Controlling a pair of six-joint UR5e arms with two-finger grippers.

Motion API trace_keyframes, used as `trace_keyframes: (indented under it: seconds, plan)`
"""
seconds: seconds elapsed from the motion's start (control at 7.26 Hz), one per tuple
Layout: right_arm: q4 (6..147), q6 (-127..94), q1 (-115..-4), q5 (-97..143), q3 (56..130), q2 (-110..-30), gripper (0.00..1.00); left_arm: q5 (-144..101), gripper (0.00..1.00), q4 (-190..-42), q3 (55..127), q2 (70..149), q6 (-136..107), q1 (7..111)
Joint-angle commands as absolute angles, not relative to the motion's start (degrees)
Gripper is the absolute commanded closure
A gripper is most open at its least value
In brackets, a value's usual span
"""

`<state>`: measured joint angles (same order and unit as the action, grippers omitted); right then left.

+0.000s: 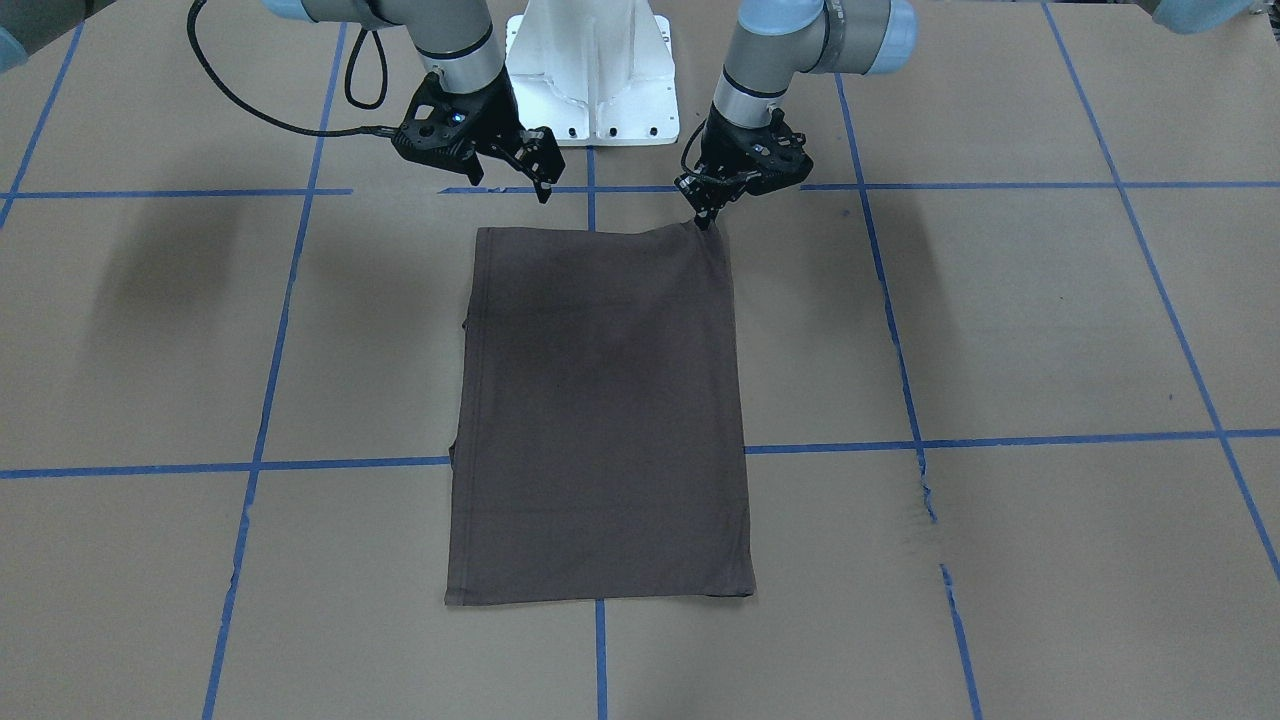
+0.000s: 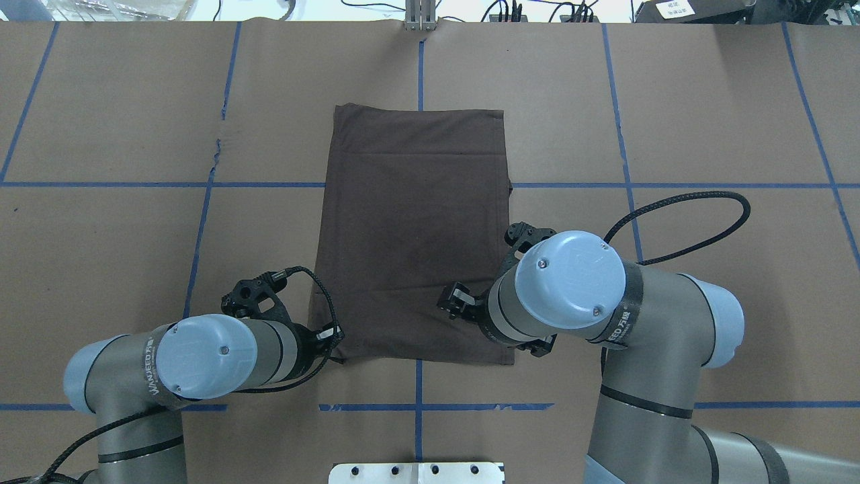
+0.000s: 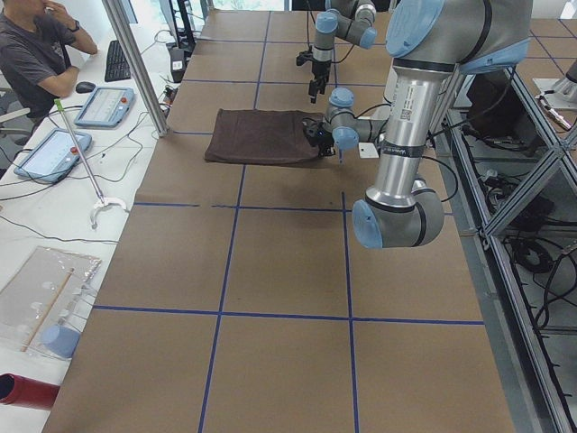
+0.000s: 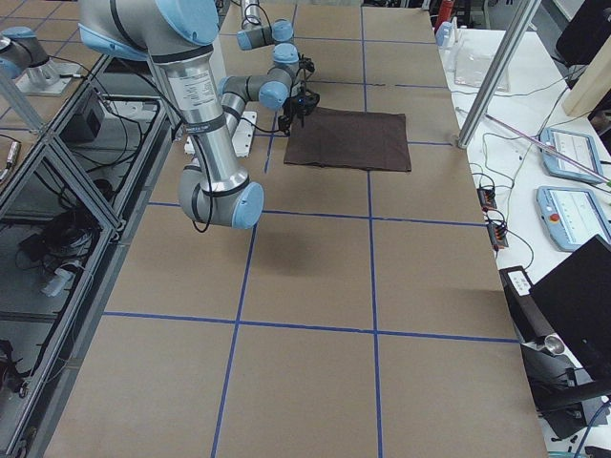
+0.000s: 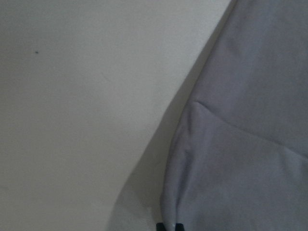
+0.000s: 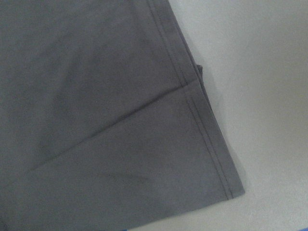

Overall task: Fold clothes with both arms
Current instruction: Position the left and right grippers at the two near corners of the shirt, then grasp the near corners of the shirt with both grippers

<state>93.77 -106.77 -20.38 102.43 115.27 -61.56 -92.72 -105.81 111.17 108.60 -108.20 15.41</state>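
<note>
From the camera facing the robot I see the shirt [image 1: 600, 400] folded into a tall rectangle, lying flat in the middle of the table [image 1: 1000, 330] with one short edge toward the white base [image 1: 595, 90]. The left gripper [image 1: 708, 218] is down at the base-side corner on that view's right. Its jaws are pinched together on the corner, which rises in a small peak off the table. The right gripper [image 1: 522, 170] hangs above the table just off the other base-side corner and touches nothing; its jaws look apart, with nothing between them. In the overhead view the shirt [image 2: 416, 235] lies across a blue tape line [image 2: 571, 185]. The left gripper [image 2: 329, 341] sits at the shirt's near left corner, and the right arm [image 2: 571, 289] hides most of its own tool above the shirt's near right part. From the left end the shirt [image 3: 261, 135] is a small dark patch with both tools at its robot-side edge, too small for me to judge, and a person [image 3: 36, 50] sits off to the side of the table. The right-end view shows the shirt [image 4: 348, 138] no more clearly. The left wrist camera shows cloth drawn up to two fingertips [image 5: 168, 225], nearly closed on it at the bottom edge. The right wrist camera looks down on a hemmed corner of the shirt [image 6: 120, 120] lying flat, with no fingers in the frame.
</note>
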Motion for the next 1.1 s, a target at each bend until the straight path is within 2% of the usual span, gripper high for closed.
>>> trace_keyframes:
  seconds: [0.0, 0.28, 0.96]
  plan:
    - [90.5, -117.9, -19.7, 98.7, 110.7, -61.4, 0.0, -92.7, 1.0, -105.8, 111.3, 108.7, -108.2, 15.4]
    - [85.0, -120.3, -18.5, 96.2, 104.1, -61.3, 0.0, -92.7, 1.0, -105.8, 112.0, 109.0, -108.2, 15.5]
    - [85.1, -122.0, -13.8, 93.2, 103.5, -62.6, 0.0, -92.6, 1.0, -105.8, 112.3, 108.8, -108.2, 15.6]
